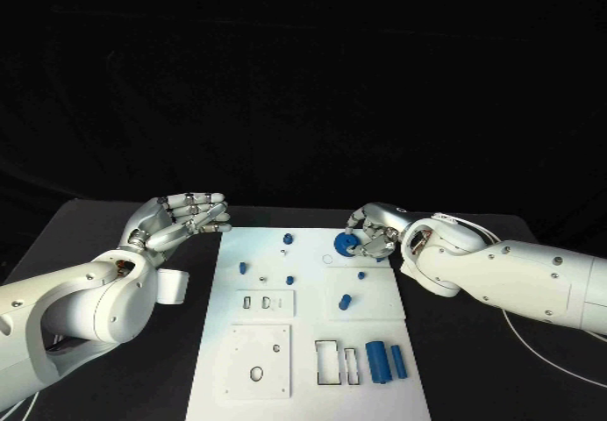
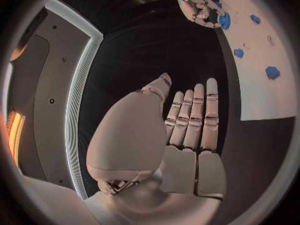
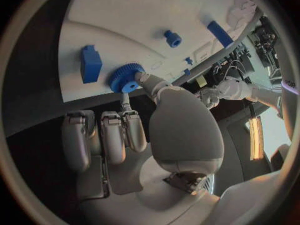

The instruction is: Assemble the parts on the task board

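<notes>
Right hand pinched the blue gear at the task board's far edge, not yet seated as I judged. Left hand hovered beside the board over the worktop, fingers nearly straight, empty. Two blue bars (near corner) lay loose; most assembly remained.

Matt white task board, glossy blue plastic gear, matt black table.
</notes>
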{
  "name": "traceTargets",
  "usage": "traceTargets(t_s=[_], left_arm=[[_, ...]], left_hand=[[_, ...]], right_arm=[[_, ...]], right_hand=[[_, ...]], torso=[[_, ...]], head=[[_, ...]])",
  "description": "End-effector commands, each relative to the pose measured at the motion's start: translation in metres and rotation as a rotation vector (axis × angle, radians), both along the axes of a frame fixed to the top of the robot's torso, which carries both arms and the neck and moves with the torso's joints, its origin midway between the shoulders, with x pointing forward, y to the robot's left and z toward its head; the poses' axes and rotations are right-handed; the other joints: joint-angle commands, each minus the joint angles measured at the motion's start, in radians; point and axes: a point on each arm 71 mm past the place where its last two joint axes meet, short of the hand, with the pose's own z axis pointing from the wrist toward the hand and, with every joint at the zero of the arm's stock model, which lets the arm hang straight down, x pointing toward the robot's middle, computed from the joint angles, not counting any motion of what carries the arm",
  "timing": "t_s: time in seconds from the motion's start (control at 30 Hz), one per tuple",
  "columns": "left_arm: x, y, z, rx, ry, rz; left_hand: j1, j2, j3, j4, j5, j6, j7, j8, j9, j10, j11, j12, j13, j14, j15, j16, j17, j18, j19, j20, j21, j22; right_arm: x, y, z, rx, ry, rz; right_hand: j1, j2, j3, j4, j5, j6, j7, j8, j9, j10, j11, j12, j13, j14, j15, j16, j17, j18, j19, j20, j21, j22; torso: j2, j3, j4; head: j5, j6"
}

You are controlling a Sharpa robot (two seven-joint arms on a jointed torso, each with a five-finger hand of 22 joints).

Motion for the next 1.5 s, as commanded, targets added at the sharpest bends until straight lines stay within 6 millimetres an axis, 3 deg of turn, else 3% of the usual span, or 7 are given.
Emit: traceTargets(t_s=[0.03,0.27,0.5,0.73,1.07,1.37,1.5], left_arm=[[0.0,-0.002,0.002,-0.005,-0.009,-0.021],[0.0,-0.002,0.002,-0.004,-0.009,-0.019],[0.001,-0.004,0.001,-0.005,-0.008,-0.022],[0.001,-0.006,0.001,-0.006,-0.007,-0.027],[0.0,-0.009,0.001,-0.008,-0.007,-0.036],[0.0,-0.01,0.001,-0.009,-0.006,-0.038],[0.0,-0.01,0.002,-0.009,-0.006,-0.038]], left_hand=[[0.008,0.0,0.002,-0.006,-0.002,-0.005,0.005,-0.006,0.001,-0.004,-0.002,-0.006,-0.001,-0.008,0.0,-0.001,0.002,0.007,-0.008,0.002,0.005,0.002],[0.008,0.0,0.002,-0.006,-0.002,-0.005,0.005,-0.006,0.001,-0.004,-0.002,-0.006,-0.001,-0.008,0.0,-0.001,0.002,0.007,-0.008,0.002,0.005,0.002],[0.009,0.001,0.003,-0.007,-0.002,-0.005,0.004,-0.006,0.001,-0.004,-0.002,-0.007,-0.001,-0.008,0.0,-0.001,0.002,0.007,-0.008,0.002,0.007,0.002],[0.009,0.001,0.003,-0.007,-0.002,-0.005,0.004,-0.006,0.001,-0.004,-0.002,-0.007,-0.001,-0.008,0.0,-0.001,0.002,0.007,-0.008,0.002,0.007,0.002],[0.01,0.002,0.004,-0.008,-0.002,-0.005,0.003,-0.006,0.001,-0.003,-0.003,-0.007,0.0,-0.008,0.0,-0.001,0.003,0.007,-0.009,0.002,0.008,0.003],[0.01,0.002,0.004,-0.008,-0.002,-0.005,0.003,-0.006,0.001,-0.003,-0.003,-0.007,0.0,-0.008,0.0,-0.001,0.003,0.007,-0.009,0.002,0.008,0.003],[0.01,0.002,0.004,-0.008,-0.002,-0.005,0.003,-0.006,0.001,-0.003,-0.003,-0.007,0.0,-0.008,0.0,-0.001,0.003,0.007,-0.009,0.002,0.008,0.003]], right_arm=[[-0.003,0.005,0.004,-0.025,-0.093,0.016],[-0.011,0.016,0.013,-0.015,-0.193,0.049],[-0.025,0.045,0.028,-0.024,-0.28,0.117],[-0.031,0.079,0.033,-0.041,-0.324,0.182],[-0.03,0.116,0.02,-0.061,-0.313,0.235],[-0.027,0.129,0.01,-0.073,-0.292,0.248],[-0.025,0.131,0.005,-0.087,-0.274,0.25]], right_hand=[[0.0,0.018,0.015,-0.001,-0.009,0.029,-0.019,0.004,0.002,0.014,-0.011,0.005,0.154,0.095,-0.009,0.005,0.216,-0.017,0.049,-0.009,0.005,0.19],[-0.012,0.007,0.029,0.0,-0.022,0.042,-0.023,0.003,0.0,0.019,-0.014,0.009,0.158,0.096,-0.012,0.006,0.222,-0.02,0.057,-0.013,0.012,0.2],[-0.026,0.0,0.033,0.007,-0.041,0.043,-0.023,-0.003,-0.002,0.02,-0.015,0.009,0.158,0.096,-0.013,0.007,0.223,-0.021,0.059,-0.014,0.014,0.202],[-0.032,-0.005,0.035,0.009,-0.047,0.045,-0.024,-0.004,-0.003,0.02,-0.015,0.008,0.158,0.096,-0.013,0.006,0.221,-0.021,0.061,-0.015,0.016,0.206],[-0.041,-0.016,0.034,0.014,-0.046,0.044,-0.023,-0.009,-0.005,0.019,-0.015,0.007,0.157,0.095,-0.014,0.006,0.22,-0.021,0.06,-0.015,0.015,0.204],[-0.043,-0.017,0.034,0.015,-0.045,0.044,-0.023,-0.01,-0.005,0.019,-0.015,0.007,0.157,0.095,-0.014,0.006,0.218,-0.021,0.06,-0.015,0.015,0.205],[-0.045,-0.018,0.034,0.016,-0.045,0.044,-0.022,-0.011,-0.005,0.019,-0.014,0.007,0.157,0.095,-0.013,0.006,0.219,-0.021,0.06,-0.015,0.015,0.204]], torso=[[-0.001,-0.0009,0.0004],[-0.003,-0.0018,-0.0009],[-0.004,-0.0022,-0.0016],[-0.003,-0.0039,0.0048],[-0.001,-0.0041,0.0037],[-0.001,-0.0021,0.0017],[0.0,-0.0013,0.0015]], head=[[0.002,0.001],[0.004,0.007],[0.0,0.013],[0.0,0.013],[0.019,0.011],[0.026,-0.003],[0.027,-0.004]])
